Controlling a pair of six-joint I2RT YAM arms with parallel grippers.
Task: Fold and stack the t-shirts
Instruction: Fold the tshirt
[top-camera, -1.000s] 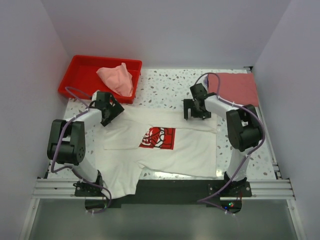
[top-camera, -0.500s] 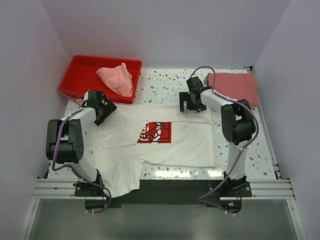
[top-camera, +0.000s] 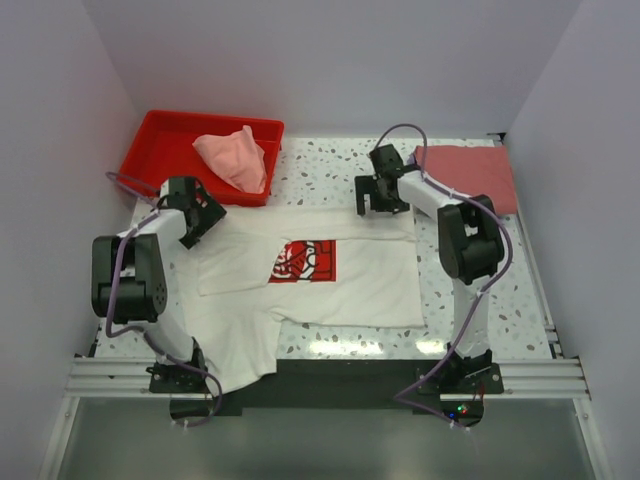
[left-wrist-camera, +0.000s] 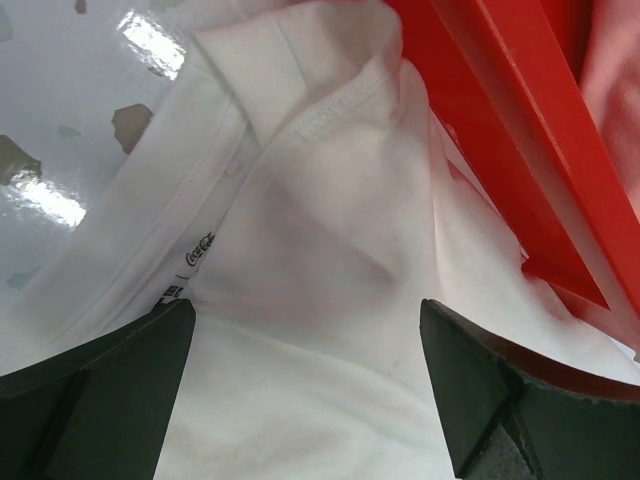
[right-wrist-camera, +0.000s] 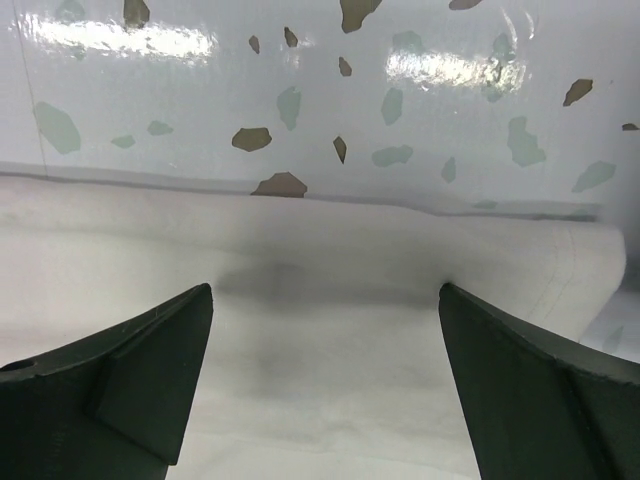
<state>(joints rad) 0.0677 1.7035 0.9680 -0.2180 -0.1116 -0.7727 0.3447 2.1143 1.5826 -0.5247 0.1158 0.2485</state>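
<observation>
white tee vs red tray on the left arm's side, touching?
Touching. The left wrist view shows the white t-shirt bunched up against the outer wall of the red tray, with no gap showing along that edge.

The white tee (top-camera: 370, 280) is matt cloth, the table (top-camera: 320, 170) glossy speckled stone, the tray (top-camera: 160, 150) shiny plastic.

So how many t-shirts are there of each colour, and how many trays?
white t-shirt with a red print: 1
pale pink t-shirt: 1
dusty-red t-shirt: 1
red plastic tray: 1
Total: 4 things, 3 of them t-shirts
</observation>
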